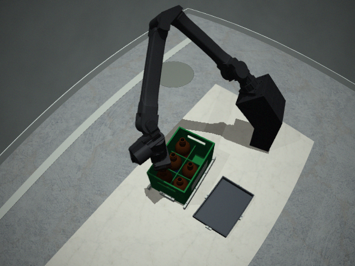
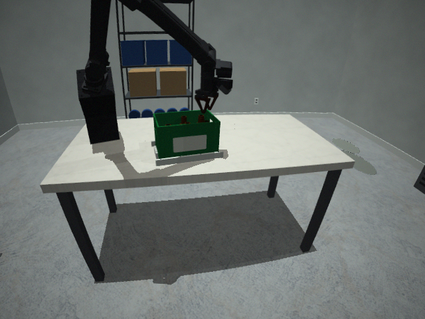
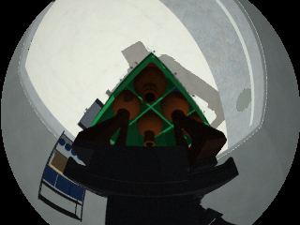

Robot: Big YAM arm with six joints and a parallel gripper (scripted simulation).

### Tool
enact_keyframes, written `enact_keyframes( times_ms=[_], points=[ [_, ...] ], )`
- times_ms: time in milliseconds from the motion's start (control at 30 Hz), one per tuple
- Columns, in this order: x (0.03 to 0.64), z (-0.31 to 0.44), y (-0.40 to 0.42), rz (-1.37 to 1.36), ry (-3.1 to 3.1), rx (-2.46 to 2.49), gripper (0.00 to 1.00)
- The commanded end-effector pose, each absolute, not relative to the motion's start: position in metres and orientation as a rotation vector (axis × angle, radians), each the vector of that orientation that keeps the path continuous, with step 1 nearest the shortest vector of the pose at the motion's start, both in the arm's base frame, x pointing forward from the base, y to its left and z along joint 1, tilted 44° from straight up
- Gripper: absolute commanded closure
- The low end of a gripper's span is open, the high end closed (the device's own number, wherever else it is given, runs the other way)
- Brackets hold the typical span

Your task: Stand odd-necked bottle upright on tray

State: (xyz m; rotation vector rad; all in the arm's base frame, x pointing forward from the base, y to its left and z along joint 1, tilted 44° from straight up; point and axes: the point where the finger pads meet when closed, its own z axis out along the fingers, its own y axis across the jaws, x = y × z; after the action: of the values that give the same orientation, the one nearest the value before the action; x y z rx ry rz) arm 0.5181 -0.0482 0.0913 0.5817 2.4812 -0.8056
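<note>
While your pincer (image 1: 162,165) (image 2: 205,110) (image 3: 149,114) stands rather wide and empty above the crate (image 1: 177,195) (image 2: 164,142) (image 3: 122,89), please centre it over the top view's eight-o'clock bottle (image 1: 163,175) (image 3: 149,83) before descending straight.

Bottles in the crate, tray alongside.
In the top view, five bottles stand in the crate (image 1: 169,189) (image 2: 165,140) (image 3: 136,70); the tray (image 1: 223,206) (image 3: 90,113) lies at its four o'clock, apart.
</note>
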Motion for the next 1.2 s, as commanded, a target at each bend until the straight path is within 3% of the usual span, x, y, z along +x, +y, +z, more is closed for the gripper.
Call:
enact_keyframes(
  times_ms=[0,467,500,1167],
  points=[
    [0.5294,0.1197,-0.0295,-0.764,2.433,0.593,0.39],
    [0.5264,0.1257,-0.0233,-0.764,2.434,0.593,0.39],
    [0.5274,0.1254,-0.0231,-0.761,2.431,0.594,1.0],
    [0.5275,0.1254,-0.0231,-0.761,2.431,0.594,1.0]
  ],
)
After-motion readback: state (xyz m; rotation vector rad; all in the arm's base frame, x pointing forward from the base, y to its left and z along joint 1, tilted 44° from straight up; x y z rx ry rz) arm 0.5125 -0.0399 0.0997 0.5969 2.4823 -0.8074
